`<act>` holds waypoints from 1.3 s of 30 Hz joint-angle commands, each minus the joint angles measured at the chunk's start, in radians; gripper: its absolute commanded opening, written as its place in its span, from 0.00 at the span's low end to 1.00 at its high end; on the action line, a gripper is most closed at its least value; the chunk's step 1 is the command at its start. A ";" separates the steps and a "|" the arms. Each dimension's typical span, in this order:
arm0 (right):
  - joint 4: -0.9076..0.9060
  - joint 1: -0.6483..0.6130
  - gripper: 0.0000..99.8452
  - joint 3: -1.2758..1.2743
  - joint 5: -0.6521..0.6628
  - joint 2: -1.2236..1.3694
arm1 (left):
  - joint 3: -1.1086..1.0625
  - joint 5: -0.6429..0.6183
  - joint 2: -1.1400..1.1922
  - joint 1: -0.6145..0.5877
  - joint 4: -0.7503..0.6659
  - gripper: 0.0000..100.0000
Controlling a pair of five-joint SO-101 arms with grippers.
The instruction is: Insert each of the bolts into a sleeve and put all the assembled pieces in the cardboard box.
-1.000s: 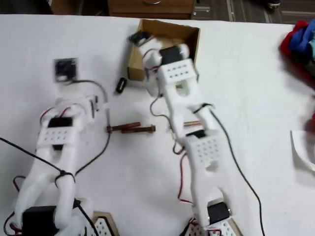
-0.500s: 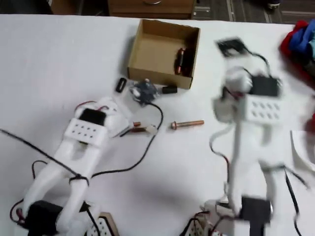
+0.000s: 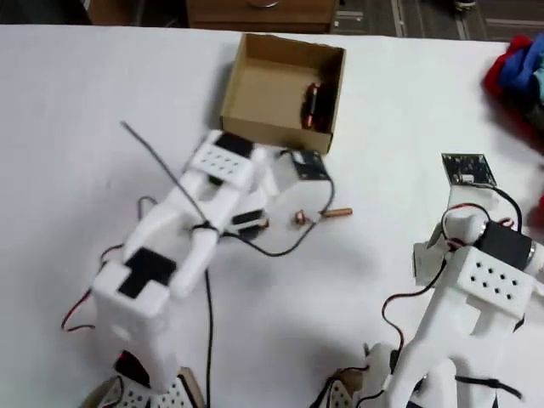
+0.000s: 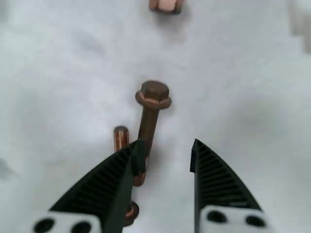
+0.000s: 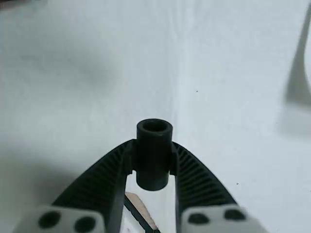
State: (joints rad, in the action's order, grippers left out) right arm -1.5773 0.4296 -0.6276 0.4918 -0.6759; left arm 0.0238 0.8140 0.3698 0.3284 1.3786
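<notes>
A smooth white table (image 3: 102,76) fills the scene, with a red and blue cloth (image 3: 518,64) bunched at its far right edge. Near the far side sits a shallow, square cardboard box (image 3: 255,93) of plain brown board. One assembled piece (image 3: 313,104), dark with a reddish end, lies against its right wall.

A loose bolt (image 3: 324,214), coppery and slim, lies on the table in front of the box.

The left gripper (image 4: 167,148) is spread wide just above the table. Its ribbed black fingers (image 4: 214,174) flank the shank of a copper bolt (image 4: 151,109) with a flanged hex head. A second bolt (image 4: 120,138) lies just beside it, partly under one finger.

The right gripper (image 5: 153,153) pinches a short, matte black sleeve (image 5: 154,133), a hollow cylinder held upright with its open bore showing.

Since half a second ago the left arm (image 3: 183,229) has swung toward the box. The right arm (image 3: 476,289) has drawn back toward the near edge. The loose bolt and the boxed piece have not moved.
</notes>
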 commanded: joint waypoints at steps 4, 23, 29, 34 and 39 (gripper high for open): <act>0.010 0.070 0.02 0.005 0.006 -0.035 | 0.170 0.015 0.118 0.043 0.025 0.18; 0.021 0.125 0.02 0.002 0.057 -0.030 | 0.360 -0.015 0.338 0.006 0.034 0.04; 0.128 0.125 0.02 -0.078 0.061 -0.039 | 0.529 -0.264 0.245 0.009 0.203 0.03; 0.254 0.122 0.02 -0.213 0.054 -0.039 | 0.700 -0.367 0.081 0.023 0.410 0.03; 0.291 0.056 0.02 -0.322 0.058 -0.041 | 0.673 -0.535 -0.140 0.014 0.371 0.03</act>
State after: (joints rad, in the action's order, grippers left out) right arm -1.3211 0.5401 -0.9283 0.5470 -0.6836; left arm 0.6713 0.3751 0.3974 0.3422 1.7561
